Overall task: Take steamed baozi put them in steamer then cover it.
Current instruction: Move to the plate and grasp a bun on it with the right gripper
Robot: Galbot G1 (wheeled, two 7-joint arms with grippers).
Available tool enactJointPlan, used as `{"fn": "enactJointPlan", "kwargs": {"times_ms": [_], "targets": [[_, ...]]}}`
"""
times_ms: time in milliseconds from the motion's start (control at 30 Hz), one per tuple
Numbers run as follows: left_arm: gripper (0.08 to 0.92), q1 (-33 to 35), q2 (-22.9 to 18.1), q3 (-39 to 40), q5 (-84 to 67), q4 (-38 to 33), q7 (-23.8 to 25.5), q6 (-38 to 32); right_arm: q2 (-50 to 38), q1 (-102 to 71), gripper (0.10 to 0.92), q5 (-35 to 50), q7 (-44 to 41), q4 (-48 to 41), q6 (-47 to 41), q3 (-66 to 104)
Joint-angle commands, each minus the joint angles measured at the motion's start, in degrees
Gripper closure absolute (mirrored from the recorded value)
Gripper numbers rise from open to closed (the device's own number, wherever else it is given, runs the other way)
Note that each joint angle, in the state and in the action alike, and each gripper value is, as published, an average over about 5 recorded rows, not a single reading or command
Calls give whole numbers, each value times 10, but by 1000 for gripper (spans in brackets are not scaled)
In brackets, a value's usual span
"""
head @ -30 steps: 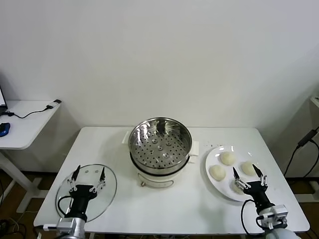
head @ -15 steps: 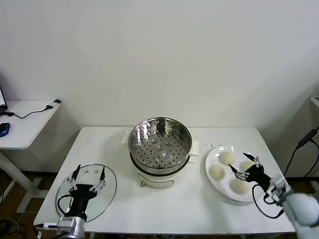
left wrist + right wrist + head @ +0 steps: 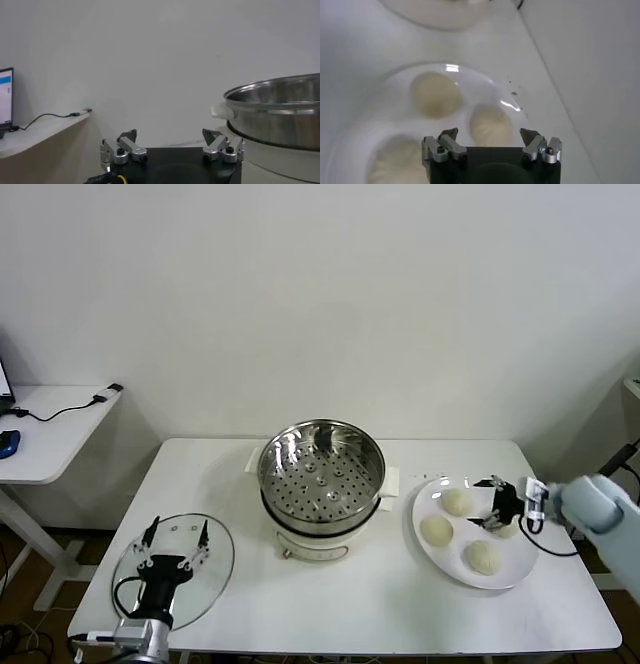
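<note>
Your right end effector [image 3: 491,506] hangs wide open over the baozi [image 3: 503,522] on the plate [image 3: 450,562] by the counter's right edge; descend off-centre and you'll dent or shove it. Left end effector [image 3: 176,541] idle, wide, over the cover [image 3: 222,572].

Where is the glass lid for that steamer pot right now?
In the head view the glass lid lies flat at the table's front-left corner, left of the steamer, under the open left gripper.
</note>
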Motion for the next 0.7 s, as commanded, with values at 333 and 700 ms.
{"fn": "enactJointPlan", "kwargs": {"times_ms": [333, 700], "targets": [[177, 0, 0, -9, -3, 8, -4, 3, 152, 263, 203, -39, -84, -213, 20, -315], [177, -2, 0, -10, -3, 15, -5, 5, 207, 241, 203, -39, -83, -263, 30, -312]]}}
